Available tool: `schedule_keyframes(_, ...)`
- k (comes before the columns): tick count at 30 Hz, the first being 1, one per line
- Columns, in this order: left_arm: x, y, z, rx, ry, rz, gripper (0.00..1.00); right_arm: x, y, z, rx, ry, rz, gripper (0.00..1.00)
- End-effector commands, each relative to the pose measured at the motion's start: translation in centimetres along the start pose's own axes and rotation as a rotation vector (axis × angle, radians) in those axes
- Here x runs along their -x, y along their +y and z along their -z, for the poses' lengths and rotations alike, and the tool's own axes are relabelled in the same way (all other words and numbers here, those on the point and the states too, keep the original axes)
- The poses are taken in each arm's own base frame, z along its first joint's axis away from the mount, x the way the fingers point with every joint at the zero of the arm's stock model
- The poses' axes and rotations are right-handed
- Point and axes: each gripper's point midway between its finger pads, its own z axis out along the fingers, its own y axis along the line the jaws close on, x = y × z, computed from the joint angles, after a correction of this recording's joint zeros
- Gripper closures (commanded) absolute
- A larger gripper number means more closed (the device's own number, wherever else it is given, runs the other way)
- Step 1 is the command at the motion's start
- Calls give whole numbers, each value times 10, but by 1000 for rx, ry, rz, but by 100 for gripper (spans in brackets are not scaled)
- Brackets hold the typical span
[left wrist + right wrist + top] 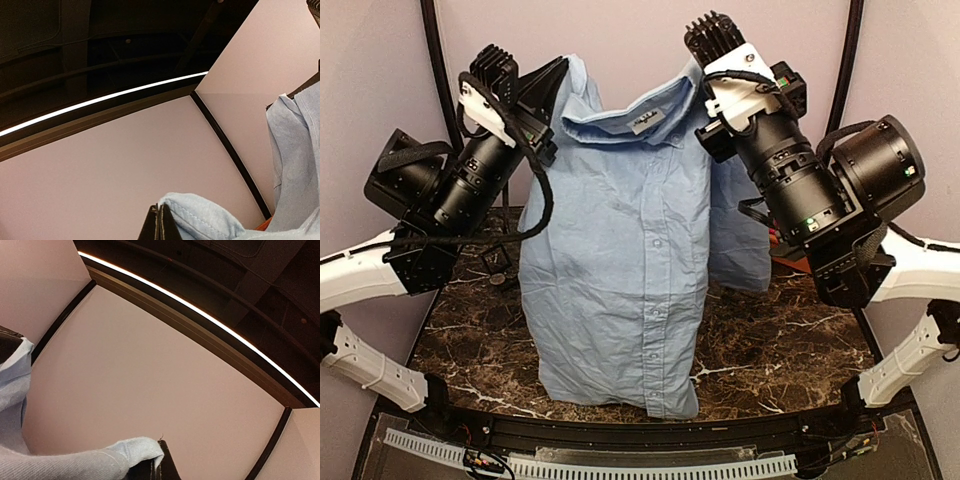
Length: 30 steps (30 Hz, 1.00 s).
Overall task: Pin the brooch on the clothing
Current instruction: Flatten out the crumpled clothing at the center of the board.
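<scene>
- A light blue shirt point(620, 260) hangs upright over the marble tabletop point(770, 345)
- The jaws of the left gripper point(160, 222) and right gripper point(159, 462) are clamped on its shoulders
- A small dark disc, likely the brooch point(498, 281), lies on the tabletop left of the shirt
- Best lowered evenly, so the front lies flat for pinning

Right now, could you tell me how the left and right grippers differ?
The left gripper pinches the shirt's shoulder on the left; the right gripper, the one on the right. Cloth bunches right of the left gripper's fingers, left of the right gripper's. Both are shut on it.
</scene>
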Motion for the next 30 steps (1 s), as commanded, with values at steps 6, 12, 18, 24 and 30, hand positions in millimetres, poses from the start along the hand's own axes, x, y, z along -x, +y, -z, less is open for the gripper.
schedule_keyframes(6,45,63,25,142,-116,102,99,16,-96,27,-155,-10,-220,100)
schedule_keyframes(12,10,58,18,239,31,-11,99,5,-91,25,-277,65,-101,100)
schedule_keyframes(18,-31,54,19,423,173,-221,99,-59,-104,7,-364,276,-33,100)
schedule_keyframes(24,-110,47,31,476,365,-244,99,-161,-66,-8,-153,464,-138,100)
schedule_keyframes(30,-200,53,60,547,542,-269,99,-311,-13,0,-32,776,-76,100)
